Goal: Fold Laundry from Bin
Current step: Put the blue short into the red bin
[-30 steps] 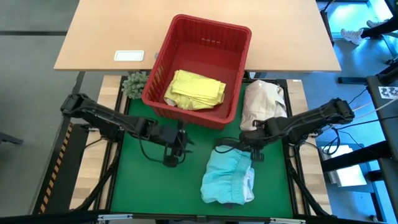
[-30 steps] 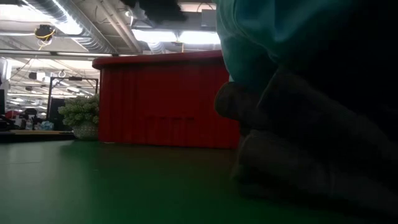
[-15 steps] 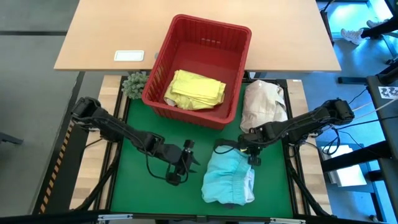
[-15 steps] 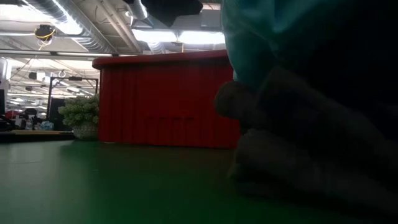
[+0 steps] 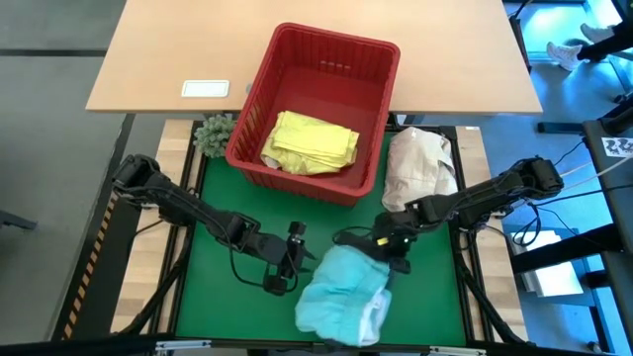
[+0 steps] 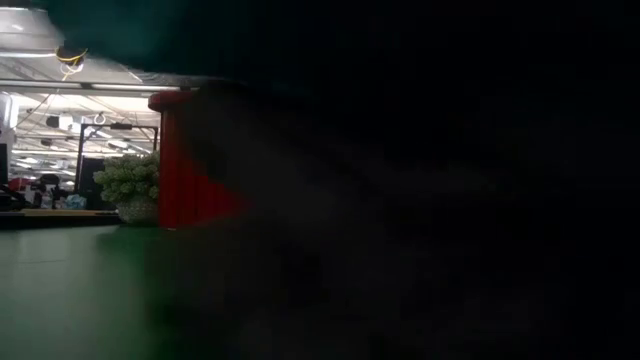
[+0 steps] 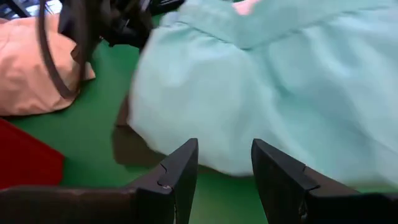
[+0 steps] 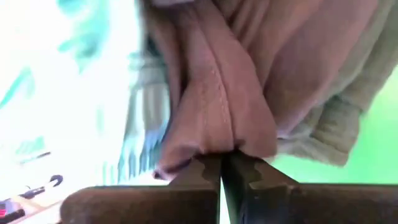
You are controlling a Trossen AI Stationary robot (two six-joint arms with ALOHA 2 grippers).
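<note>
The light turquoise-blue garment (image 5: 341, 297) lies bunched on the green mat (image 5: 227, 297), near the front edge. My right gripper (image 5: 391, 247) is shut on the brown cloth beside it. My left gripper (image 5: 292, 262) stands open just left of the garment, its fingers (image 7: 186, 165) at the cloth's edge (image 7: 186, 106); I cannot tell whether they touch it. The red bin (image 5: 381, 69) stands at the back with a bright yellow garment (image 5: 309, 141) lying on its floor. In the low view dark cloth (image 6: 420, 200) hides most of the scene. My right gripper pinches a seamed fold (image 8: 211, 140) of brown cloth between its two shut fingers, at the garment's far right end (image 5: 374, 255). The fingers slant down from the table's right. The turquoise garment lies slack on the mat.
A cream-white cloth bundle (image 5: 420, 168) lies right of the bin, behind my right arm. A small green potted plant (image 5: 213, 133) sits at the bin's left corner. A white card (image 5: 206, 89) lies on the wooden table behind. Bare mat shows at the left front.
My right gripper has sunk and tipped downward, moving toward the table's left and near edges, still shut; the turquoise garment has been dragged that way and bunched closer to the low camera. My left gripper has moved down and toward the garment, staying open.
</note>
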